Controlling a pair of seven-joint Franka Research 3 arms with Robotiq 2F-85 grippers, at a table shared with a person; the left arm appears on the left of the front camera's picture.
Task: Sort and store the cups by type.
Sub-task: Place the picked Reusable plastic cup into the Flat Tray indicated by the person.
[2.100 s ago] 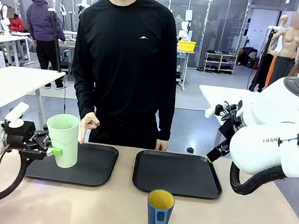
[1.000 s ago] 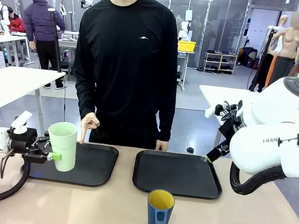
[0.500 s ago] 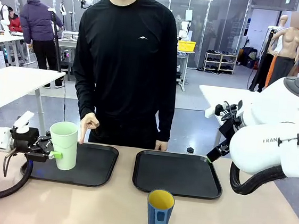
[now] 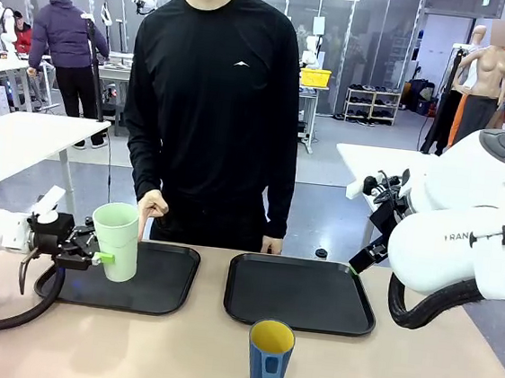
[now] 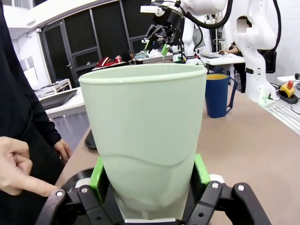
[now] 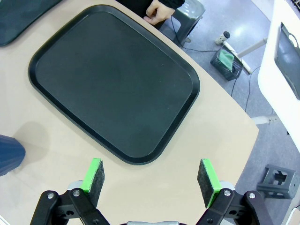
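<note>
The left gripper (image 4: pixel 103 255) has come down and slid toward the middle over the last 2 seconds, carrying the mint-green tumbler (image 4: pixel 117 242) from above the table edge to low over the near-left part of the left tray (image 4: pixel 167 281). Its green pads pinch the tumbler's lower wall from both sides. The tumbler stands upright; whether its base touches the tray cannot be told, since the fingers hide it in the left wrist view.

The right gripper (image 6: pixel 150 182) hangs with its jaws spread wide above the near edge of the right tray (image 4: pixel 301 293), holding nothing.

The blue mug (image 4: pixel 268 358) stands on the tan table (image 4: pixel 413 377), in front of the 2 trays, handle toward the camera; in the right wrist view it is cut to a dark sliver at the edge. The person's hand (image 4: pixel 151 205) points a finger down at the left tray's far rim; the other hand (image 4: pixel 273 244) rests behind the right tray.

Behind are white benches, shelving and a grey floor.
</note>
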